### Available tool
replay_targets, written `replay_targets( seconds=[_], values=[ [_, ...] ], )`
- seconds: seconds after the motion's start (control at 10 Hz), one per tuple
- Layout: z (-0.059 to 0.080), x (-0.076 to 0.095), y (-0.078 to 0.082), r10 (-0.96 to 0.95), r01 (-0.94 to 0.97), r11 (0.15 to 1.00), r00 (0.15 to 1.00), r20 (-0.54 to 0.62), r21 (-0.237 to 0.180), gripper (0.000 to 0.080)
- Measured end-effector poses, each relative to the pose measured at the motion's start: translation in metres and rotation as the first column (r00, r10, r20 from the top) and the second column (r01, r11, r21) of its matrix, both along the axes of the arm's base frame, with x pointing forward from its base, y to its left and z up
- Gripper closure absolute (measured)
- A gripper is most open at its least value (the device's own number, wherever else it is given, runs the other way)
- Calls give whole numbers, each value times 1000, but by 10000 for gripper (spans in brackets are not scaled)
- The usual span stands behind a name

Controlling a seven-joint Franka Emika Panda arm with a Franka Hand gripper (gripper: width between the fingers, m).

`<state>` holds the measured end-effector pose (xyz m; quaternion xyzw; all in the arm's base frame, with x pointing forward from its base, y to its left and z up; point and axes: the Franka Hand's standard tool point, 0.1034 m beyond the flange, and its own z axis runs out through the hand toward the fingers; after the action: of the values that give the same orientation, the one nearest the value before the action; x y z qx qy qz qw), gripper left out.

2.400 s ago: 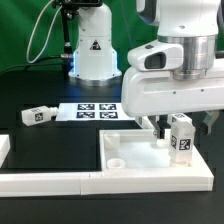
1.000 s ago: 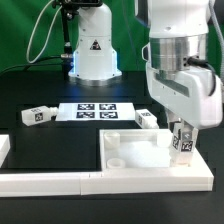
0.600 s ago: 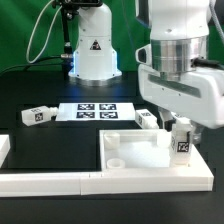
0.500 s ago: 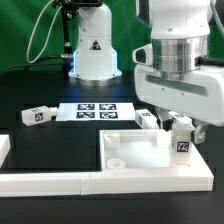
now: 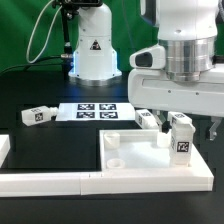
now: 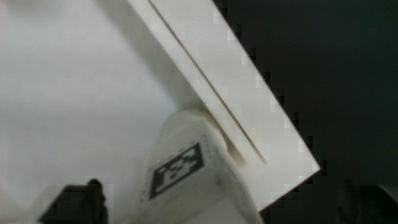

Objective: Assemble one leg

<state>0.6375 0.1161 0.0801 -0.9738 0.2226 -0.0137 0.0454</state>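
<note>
Leg is standing upright in the panel corner; gripper is hovering spread wide around it, not gripping; next: regrasp, twist tighter

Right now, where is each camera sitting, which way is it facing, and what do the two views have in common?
Exterior view: off the arm, low at the table's edge, facing across the square panel toward the marker board; the arm's wrist and gripper show, above an upright leg.
Wrist view: on the wrist, looking steeply down at the panel's raised rim; a dark fingertip shows.
Shared: the square panel and the tagged leg.
</note>
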Motion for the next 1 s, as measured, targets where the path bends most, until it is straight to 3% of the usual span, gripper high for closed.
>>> replay_targets(
  seconds=[0.1,0.2,0.4,0.6,1.0],
  values=[
    [-1,4,-6,217,-216,975,976,28,-48,151],
    [-3,6,-3,271,-268,961,962,44,-66,151],
    [-3,6,-3,228,-225,973,973,43,-58,176],
    [-3,5,-2,123,-121,992,992,39,-44,511],
    [-4,5,-8,-199,200,980,980,18,-17,511]
  ],
)
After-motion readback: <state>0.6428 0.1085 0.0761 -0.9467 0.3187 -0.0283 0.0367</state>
